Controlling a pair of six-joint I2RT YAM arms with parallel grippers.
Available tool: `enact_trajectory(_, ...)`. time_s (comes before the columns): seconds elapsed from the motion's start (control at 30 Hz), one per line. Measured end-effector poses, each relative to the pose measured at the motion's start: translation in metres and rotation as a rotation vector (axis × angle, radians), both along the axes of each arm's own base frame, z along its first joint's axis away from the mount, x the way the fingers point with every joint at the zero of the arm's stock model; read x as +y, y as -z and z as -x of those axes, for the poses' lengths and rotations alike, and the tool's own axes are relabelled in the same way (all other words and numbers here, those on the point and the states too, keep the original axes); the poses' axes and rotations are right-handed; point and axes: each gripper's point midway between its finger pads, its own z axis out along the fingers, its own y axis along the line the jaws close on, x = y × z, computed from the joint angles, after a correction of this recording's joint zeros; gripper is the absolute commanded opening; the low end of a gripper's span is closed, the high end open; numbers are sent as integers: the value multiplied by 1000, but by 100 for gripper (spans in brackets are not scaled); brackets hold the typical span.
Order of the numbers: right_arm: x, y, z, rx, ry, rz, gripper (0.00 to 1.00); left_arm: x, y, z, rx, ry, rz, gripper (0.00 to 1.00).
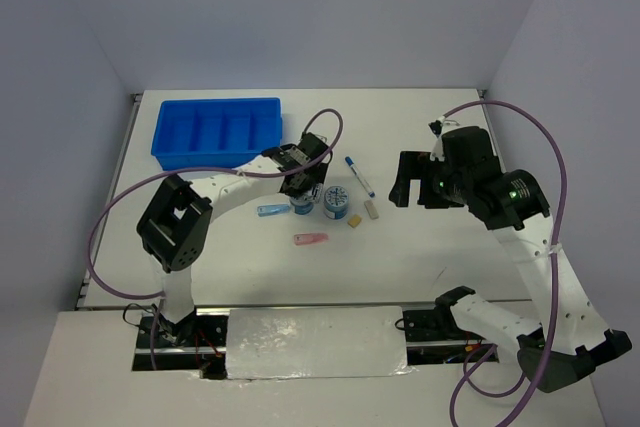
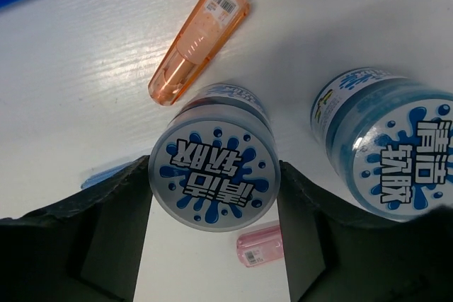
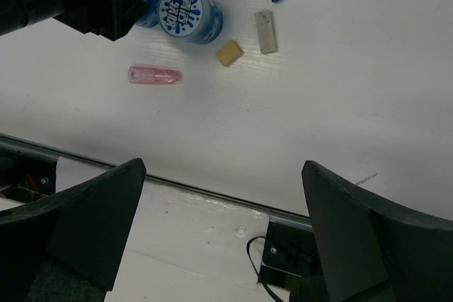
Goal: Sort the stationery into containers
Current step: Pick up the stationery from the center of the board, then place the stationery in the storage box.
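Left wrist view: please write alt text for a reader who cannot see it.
The fingers of the left gripper hold a round blue-white jar on the white table; a second jar stands to its right, an orange clip lies above it and a pink clip below.

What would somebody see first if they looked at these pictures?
Probably the bright blue tray at the far left of the table, the biggest splash of colour. Next, the left gripper with a finger at each side of a blue-and-white splashy jar, a second jar just beside it. The right gripper hangs open, holding nothing, off to the right.
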Motion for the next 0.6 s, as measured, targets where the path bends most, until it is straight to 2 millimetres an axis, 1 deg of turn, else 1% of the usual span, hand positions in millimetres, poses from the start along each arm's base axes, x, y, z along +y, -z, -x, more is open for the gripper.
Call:
enact_trajectory(0.03,0,0,0,0,-1,-1,100,-1,0,0,2,-2,5,60)
enact_trajectory(0.07,0,0,0,0,-2,-1,100,-1,0,0,3,3,8,43)
enact_trajectory(0.1,0,0,0,-1,-3,0,100,-1,0,-1,2,3,12,34)
enact_trajectory(0.13,0,-1,0,-2,-3,0,100,-2,0,-1,2,1,16,28)
enact_trajectory(0.17,0,-2,0,-5,-3,-1,100,-2,-1,-1,3,2,19,17)
enact_trajectory(0.2,0,-4,0,-10,-3,-2,100,-3,-1,0,5,4,23,11)
enact_trajectory(0.23,0,-5,-1,-14,-2,-4,100,-3,-3,1,8,7,28,7)
enact_trajectory(0.27,0,-6,-1,-17,-2,-5,100,-3,-4,3,13,11,33,5)
enact_trajectory(0.33,0,-9,-1,-25,-1,-7,100,-2,-15,9,23,21,48,7)
enact_trajectory(0.37,0,-10,-2,-28,-1,-8,100,-2,-24,12,23,24,56,7)
enact_trajectory(0.4,0,-11,-2,-31,-1,-8,100,-1,-37,11,10,26,69,7)
enact_trajectory(0.43,0,-12,-2,-32,-2,-9,100,-1,-52,10,-8,25,86,7)
enact_trajectory(0.5,0,-12,-2,-32,-3,-6,100,-3,-91,-1,-65,15,139,9)
enact_trajectory(0.53,0,-11,-2,-31,-4,-6,100,-2,-115,-12,-108,1,176,9)
enact_trajectory(0.57,0,-11,-2,-30,-4,-5,100,1,-133,-23,-145,-18,201,7)
enact_trajectory(0.6,1,-11,-3,-29,-5,-4,100,7,-156,-38,-196,-48,230,8)
